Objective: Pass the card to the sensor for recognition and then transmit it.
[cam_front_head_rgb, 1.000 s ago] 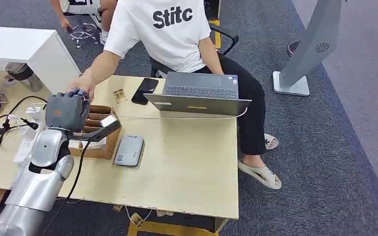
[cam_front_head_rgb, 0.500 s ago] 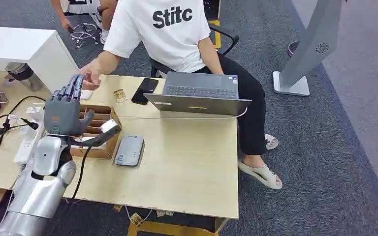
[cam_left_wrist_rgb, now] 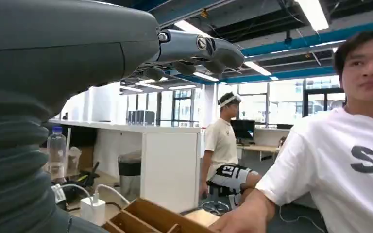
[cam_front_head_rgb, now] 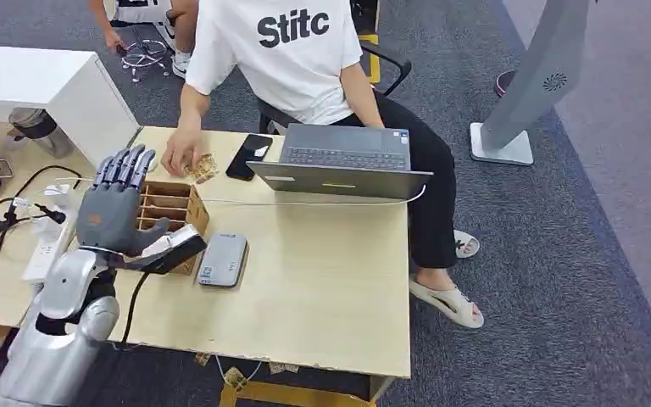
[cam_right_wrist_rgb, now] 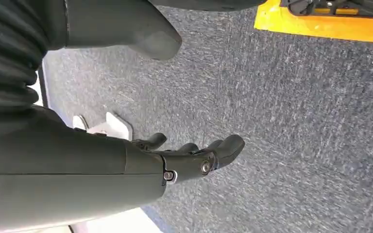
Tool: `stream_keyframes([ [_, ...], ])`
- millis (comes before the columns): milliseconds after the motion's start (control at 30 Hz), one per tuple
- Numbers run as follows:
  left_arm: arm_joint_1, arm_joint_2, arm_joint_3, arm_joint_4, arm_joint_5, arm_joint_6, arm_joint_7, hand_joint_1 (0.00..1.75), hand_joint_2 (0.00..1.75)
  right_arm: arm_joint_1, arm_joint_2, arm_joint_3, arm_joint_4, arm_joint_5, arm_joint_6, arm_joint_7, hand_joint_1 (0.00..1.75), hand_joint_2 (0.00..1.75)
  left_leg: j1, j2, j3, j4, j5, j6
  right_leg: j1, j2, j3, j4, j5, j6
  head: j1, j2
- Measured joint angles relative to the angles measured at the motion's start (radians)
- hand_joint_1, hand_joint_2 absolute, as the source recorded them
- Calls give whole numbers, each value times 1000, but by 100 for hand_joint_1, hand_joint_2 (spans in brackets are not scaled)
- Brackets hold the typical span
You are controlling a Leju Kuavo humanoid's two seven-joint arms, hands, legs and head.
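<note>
My left hand [cam_front_head_rgb: 117, 208] hovers over the left part of the wooden table [cam_front_head_rgb: 322, 280], fingers spread and straight, thumb out to the side, holding nothing. In the left wrist view its fingers [cam_left_wrist_rgb: 194, 46] stretch out above the cardboard box [cam_left_wrist_rgb: 143, 218]. A flat grey sensor device [cam_front_head_rgb: 223, 259] lies on the table just right of the thumb. A person's hand [cam_front_head_rgb: 180, 157] rests at the table's far edge beside small brownish cards [cam_front_head_rgb: 206, 165]. My right hand [cam_right_wrist_rgb: 194, 155] hangs over grey carpet, fingers loosely apart and empty.
A compartmented cardboard box [cam_front_head_rgb: 169, 203] sits under my left hand. A black phone [cam_front_head_rgb: 248, 155] and an open laptop [cam_front_head_rgb: 343, 161] lie in front of the seated person [cam_front_head_rgb: 288, 51]. Cables and a power strip [cam_front_head_rgb: 38, 254] crowd the left edge.
My left hand went from curled, up against the person's hand, to spread, and drew back toward me. The person's hand moved right, down to the small cards.
</note>
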Motion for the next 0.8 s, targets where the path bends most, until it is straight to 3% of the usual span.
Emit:
stream_keyframes([
  [233, 160, 92, 70, -165, 50, -48, -12, 0, 175, 6, 0, -11, 0, -18, 6, 7, 0, 175, 0, 0, -1, 0, 0, 0, 0, 0, 0, 0, -1, 0, 0, 0],
  [400, 241, 141, 112, -220, 55, -93, -7, 0, 175, 7, 0, -13, -1, -19, 7, 11, 0, 175, 0, -1, -1, 0, 0, 0, 0, -1, 0, 0, -1, 0, 0, 0],
  [800, 284, 154, 117, -202, 39, -130, 6, 0, 175, 6, 0, -14, -2, -12, 10, 18, 0, 175, 0, -1, 0, 0, 0, 0, 0, -1, 0, 0, -1, 0, 0, 0],
])
